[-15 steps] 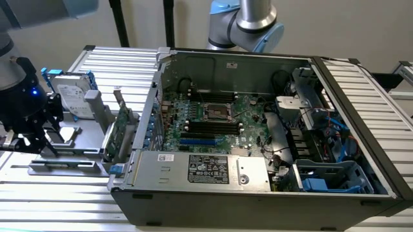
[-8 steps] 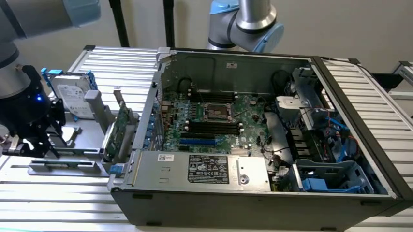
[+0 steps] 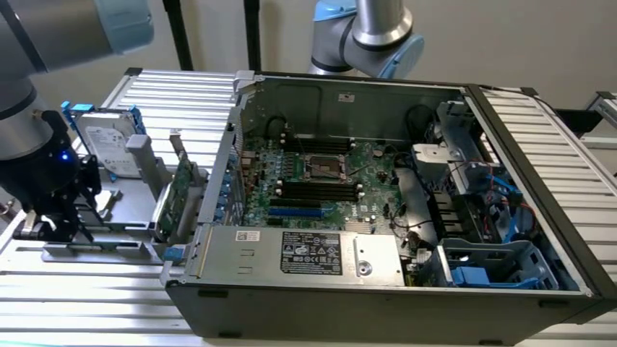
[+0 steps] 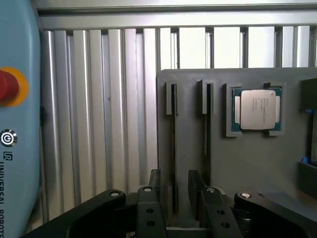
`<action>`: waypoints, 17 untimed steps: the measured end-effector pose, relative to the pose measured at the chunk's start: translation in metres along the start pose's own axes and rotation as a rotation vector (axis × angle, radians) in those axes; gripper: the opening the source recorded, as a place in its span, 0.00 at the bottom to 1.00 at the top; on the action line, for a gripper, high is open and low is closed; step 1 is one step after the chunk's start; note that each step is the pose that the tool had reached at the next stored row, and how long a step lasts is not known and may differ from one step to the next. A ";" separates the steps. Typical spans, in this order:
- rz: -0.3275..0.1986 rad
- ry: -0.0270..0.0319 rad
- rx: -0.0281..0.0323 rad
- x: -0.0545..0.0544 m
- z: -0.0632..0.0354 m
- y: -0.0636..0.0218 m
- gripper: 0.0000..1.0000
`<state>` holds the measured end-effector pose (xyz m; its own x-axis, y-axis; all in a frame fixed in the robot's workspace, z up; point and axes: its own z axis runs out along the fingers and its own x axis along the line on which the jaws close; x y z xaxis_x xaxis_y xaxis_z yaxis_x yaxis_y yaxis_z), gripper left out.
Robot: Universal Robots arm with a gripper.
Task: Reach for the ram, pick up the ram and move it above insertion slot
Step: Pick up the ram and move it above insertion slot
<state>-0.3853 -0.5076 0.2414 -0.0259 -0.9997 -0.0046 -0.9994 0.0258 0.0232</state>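
The open computer case [image 3: 386, 311] is the biggest thing here, lying on the slatted metal table [image 3: 97, 303] to the exterior view's right of the grey holder tray [image 3: 97, 249]. The working arm [image 3: 19, 123] stands over the tray. A second arm [image 3: 371, 32] rises behind the case, well apart from the tray. The tray [image 4: 237, 163] carries a silver hard drive [image 3: 108, 148] at its far end and a green expansion card [image 3: 173, 199] on edge along the side nearest the case.

The black gripper [image 3: 56, 224] hangs low over the near end of the tray. From the wrist camera its fingers [image 4: 154, 181] are spread apart, pinching nothing, one on either side of a narrow groove in the tray. In that groove runs a thin dark strip, seen edge-on, which I take to be the ram [image 4: 173, 144]. It sits in the tray between the spread fingers, and I can't tell if they touch it. A second groove lies just beside it, and a silver processor chip [image 4: 256, 110] rests in a square pocket of the tray.

The insertion slot [image 3: 318, 189], one of several parallel black sockets, lies inside the case, well apart from the tray.
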 end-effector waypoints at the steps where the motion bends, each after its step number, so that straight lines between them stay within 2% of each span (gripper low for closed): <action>1: -0.002 0.0001 -0.0002 0.000 0.0017 0.0002 0.36; 17: -0.058 0.0013 -0.0003 0.000 0.0312 0.0066 0.36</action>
<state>-0.3926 -0.5075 0.2104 0.0316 -0.9995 -0.0047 -0.9992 -0.0317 0.0232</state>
